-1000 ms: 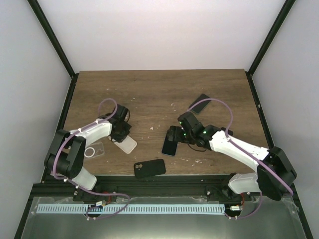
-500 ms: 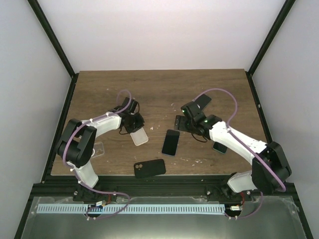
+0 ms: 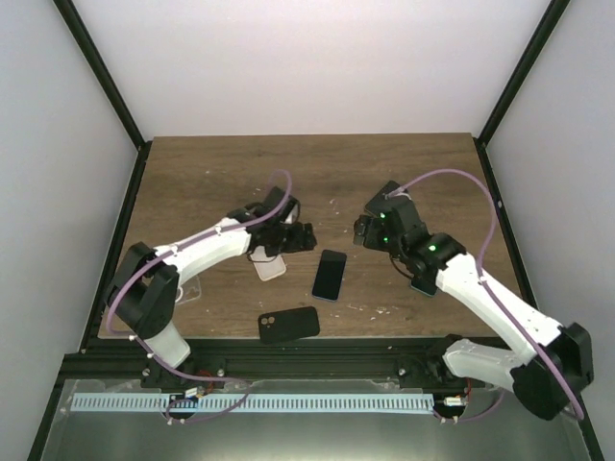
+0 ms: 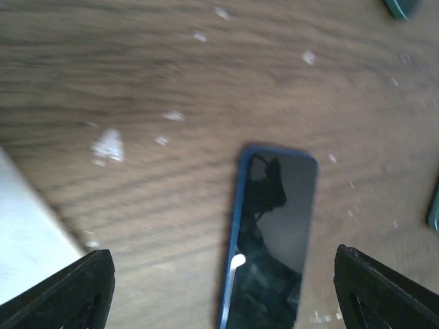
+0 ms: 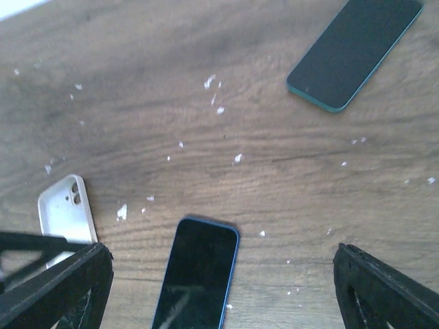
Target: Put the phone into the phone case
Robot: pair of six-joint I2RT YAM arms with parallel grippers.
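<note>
A blue-edged phone [image 3: 331, 275] lies screen up at the table's middle; it also shows as phone [image 4: 271, 233] and phone [image 5: 199, 274]. Just left of it lies a white phone case [image 3: 271, 268], hollow side up, seen as case [image 5: 65, 212]. A black phone case [image 3: 288, 324] rests near the front edge. My left gripper [image 3: 300, 234] hangs open above the gap between white case and phone, holding nothing; in its wrist view the left gripper [image 4: 223, 291] straddles the phone. My right gripper [image 3: 369, 230] is open and empty, raised behind the phone, shown as right gripper [image 5: 219, 274].
A teal-edged phone [image 5: 353, 51] lies behind, mostly under my right arm in the top view. Another teal phone [image 3: 420, 285] peeks out beneath the right forearm. A clear case [image 3: 189, 288] sits at the left by my left arm. White flecks dot the wood.
My left gripper carried the white case rightward toward the phone, then opened, let it go and moved on over the phone. My right arm rose and drew back from the phone.
</note>
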